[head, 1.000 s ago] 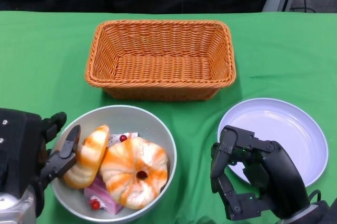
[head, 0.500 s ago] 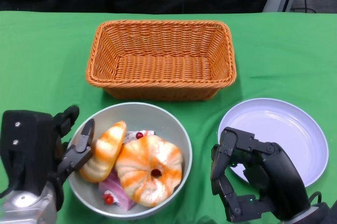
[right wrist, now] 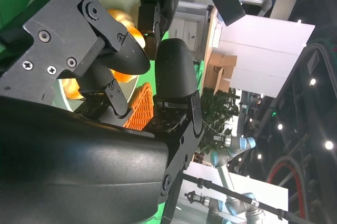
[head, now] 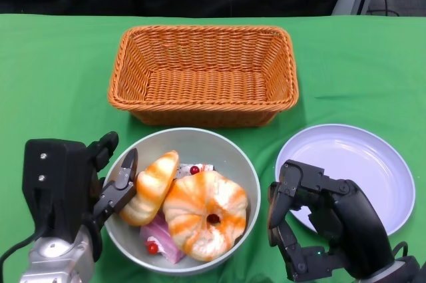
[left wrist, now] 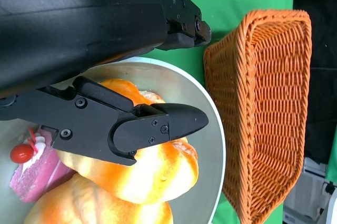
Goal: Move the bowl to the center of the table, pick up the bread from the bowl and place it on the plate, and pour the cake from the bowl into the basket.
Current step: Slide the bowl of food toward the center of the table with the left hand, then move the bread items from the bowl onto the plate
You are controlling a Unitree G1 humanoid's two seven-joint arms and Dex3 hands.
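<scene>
I'm on step one, sliding the bowl to centre. Left hand (head: 73, 196) at lower left of the head view has its fingers (head: 123, 180) hooked wide open over the near-left rim of the grey round metal bowl (head: 229, 156), one finger inside against the bread, the rest outside the wall; hooking the rim makes sense since it drags the bowl without disturbing the contents. Bowl sits lower centre of frame, just in front of the orange woven rectangular basket (head: 203, 73) and left of the white round plate (head: 346, 170), looks close to centre to me. Inside: a long orange-striped bread roll (head: 152, 186) leaning against my finger, a round orange-glazed bun with a dark centre (head: 205, 213), and a pink cake slice with red cherries (head: 158, 236) mostly buried under both. Right hand (head: 326, 226) is at lower right, hovering by the plate's near-left edge, fingers curled but apart, holding nothing; parked there to take the bread next, I'd guess. All on the green cloth counter (head: 60, 76). Risk: cake is under the bread, so bread must come out cleanly before any pour.
</scene>
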